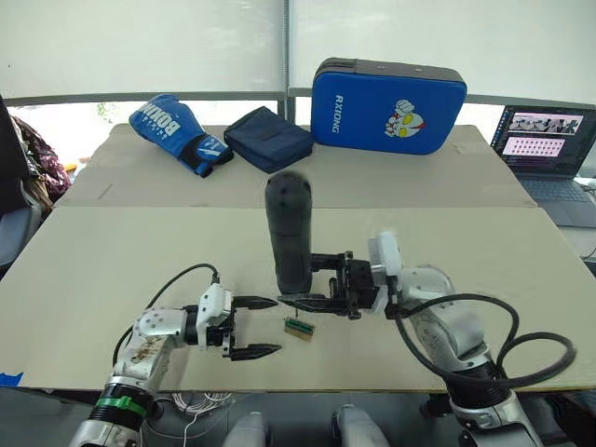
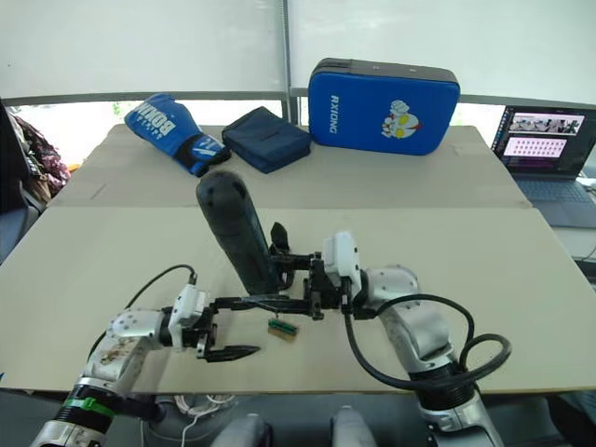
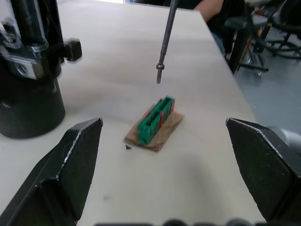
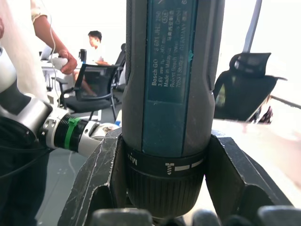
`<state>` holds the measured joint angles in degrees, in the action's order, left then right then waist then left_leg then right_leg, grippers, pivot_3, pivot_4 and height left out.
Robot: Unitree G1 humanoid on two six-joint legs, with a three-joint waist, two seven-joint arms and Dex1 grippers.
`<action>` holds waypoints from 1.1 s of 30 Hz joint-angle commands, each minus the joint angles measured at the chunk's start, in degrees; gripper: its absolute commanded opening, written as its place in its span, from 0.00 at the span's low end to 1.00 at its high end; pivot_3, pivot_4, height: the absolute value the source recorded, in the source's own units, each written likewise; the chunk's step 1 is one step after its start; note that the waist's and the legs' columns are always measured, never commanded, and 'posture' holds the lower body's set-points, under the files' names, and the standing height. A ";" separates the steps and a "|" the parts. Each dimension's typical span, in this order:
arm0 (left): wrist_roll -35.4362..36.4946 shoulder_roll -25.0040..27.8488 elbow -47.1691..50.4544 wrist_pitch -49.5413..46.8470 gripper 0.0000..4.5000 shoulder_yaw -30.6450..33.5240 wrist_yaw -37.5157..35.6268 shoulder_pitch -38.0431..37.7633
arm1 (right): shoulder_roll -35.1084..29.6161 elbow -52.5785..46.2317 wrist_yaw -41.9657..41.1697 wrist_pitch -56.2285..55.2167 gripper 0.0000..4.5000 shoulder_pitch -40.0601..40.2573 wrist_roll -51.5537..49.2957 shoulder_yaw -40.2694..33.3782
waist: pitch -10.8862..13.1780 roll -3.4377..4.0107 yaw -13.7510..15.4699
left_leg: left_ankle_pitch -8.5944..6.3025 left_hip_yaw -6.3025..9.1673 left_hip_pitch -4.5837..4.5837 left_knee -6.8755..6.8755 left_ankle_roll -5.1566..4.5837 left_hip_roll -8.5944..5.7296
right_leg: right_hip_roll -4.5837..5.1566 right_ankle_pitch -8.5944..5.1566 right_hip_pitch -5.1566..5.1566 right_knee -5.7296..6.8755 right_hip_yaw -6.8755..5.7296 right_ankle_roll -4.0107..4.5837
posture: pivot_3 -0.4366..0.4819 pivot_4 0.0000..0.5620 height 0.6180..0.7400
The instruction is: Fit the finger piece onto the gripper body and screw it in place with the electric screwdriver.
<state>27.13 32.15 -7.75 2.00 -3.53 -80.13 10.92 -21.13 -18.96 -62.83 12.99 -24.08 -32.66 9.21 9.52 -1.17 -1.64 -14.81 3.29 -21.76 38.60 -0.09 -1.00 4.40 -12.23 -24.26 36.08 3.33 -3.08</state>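
My right gripper [image 1: 298,279] is shut on the electric screwdriver [image 1: 289,233], a thick black cylinder held upright with its rounded end up. Its thin metal bit [image 3: 162,52] points down and ends just above a tiny green-and-brown block [image 1: 298,326] on the table. The gripper body [image 3: 28,103], black with a rounded base and metal details, stands just beyond the block. Its pointed finger [image 2: 277,235] rises behind the screwdriver. My left gripper [image 1: 276,326] is held open just above the table with the block just off its fingertips. A loose finger piece is out of view.
At the table's far side lie a blue boxing glove [image 1: 182,130], a dark blue folded pouch [image 1: 268,138] and a blue strike pad [image 1: 386,104]. A laptop [image 1: 549,149] stands off the right edge. People and chairs [image 4: 91,87] are beyond the table.
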 commanded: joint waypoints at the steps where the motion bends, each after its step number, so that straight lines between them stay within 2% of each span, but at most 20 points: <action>1: 4.24 2.42 4.80 -3.83 0.99 3.74 -0.28 -0.47 | -1.46 -5.41 1.84 1.95 0.43 -1.73 -4.38 -4.10 | 0.03 -0.01 -0.01 | 0.00 0.00 -0.01 0.00 0.00 0.00 | 0.00 0.00 -0.01 0.00 0.00 0.00 | 0.48 0.27 1.00; 9: 8.73 6.89 10.42 -9.20 0.99 11.58 2.70 -0.79 | -7.98 -9.46 5.42 6.85 0.43 -2.88 -10.26 -12.15 | 0.08 -0.03 0.06 | 0.00 0.00 -0.04 0.00 0.00 0.01 | 0.00 0.00 -0.02 -0.03 -0.01 0.00 | 0.48 0.27 1.00; 16: 7.60 8.57 5.63 -8.85 0.99 14.61 2.35 -0.05 | -12.25 -9.69 6.28 7.93 0.43 -1.64 -12.04 -16.42 | 0.09 -0.04 0.15 | 0.00 -0.06 -0.04 0.00 0.00 0.01 | -0.01 0.00 -0.02 -0.03 -0.01 0.00 | 0.48 0.27 1.00; 23: 2.28 3.87 3.12 -6.99 0.99 10.92 7.33 3.37 | -11.10 -9.49 8.90 9.20 0.43 -5.84 -13.81 -15.90 | 0.11 -0.04 0.38 | 0.00 -0.07 -0.08 0.00 0.00 0.00 | -0.01 0.00 -0.03 -0.05 -0.01 0.00 | 0.48 0.27 1.00; 28: -7.00 -0.83 0.60 -4.85 0.99 5.09 15.49 5.65 | -9.91 -8.07 8.77 9.47 0.43 -9.55 -13.86 -14.77 | 0.12 -0.06 0.69 | 0.00 -0.07 -0.13 0.02 0.00 -0.02 | 0.01 0.01 -0.05 -0.06 0.00 0.00 | 0.48 0.27 1.00; 33: -10.59 -4.64 -1.05 -5.90 0.99 1.19 19.75 7.12 | -9.45 -7.56 7.79 9.84 0.43 -10.89 -13.95 -14.36 | 0.12 -0.06 0.76 | 0.00 -0.05 -0.15 0.02 0.00 -0.02 | 0.01 0.01 -0.05 -0.06 -0.01 0.00 | 0.48 0.27 1.00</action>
<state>17.23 28.01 -9.51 -3.93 -1.54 -61.29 17.24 -30.73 -25.35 -54.88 23.08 -33.35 -44.35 -3.98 9.64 -1.22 -0.87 -14.81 3.24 -21.92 38.62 -0.09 -1.03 4.41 -12.22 -24.32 36.02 3.32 -3.08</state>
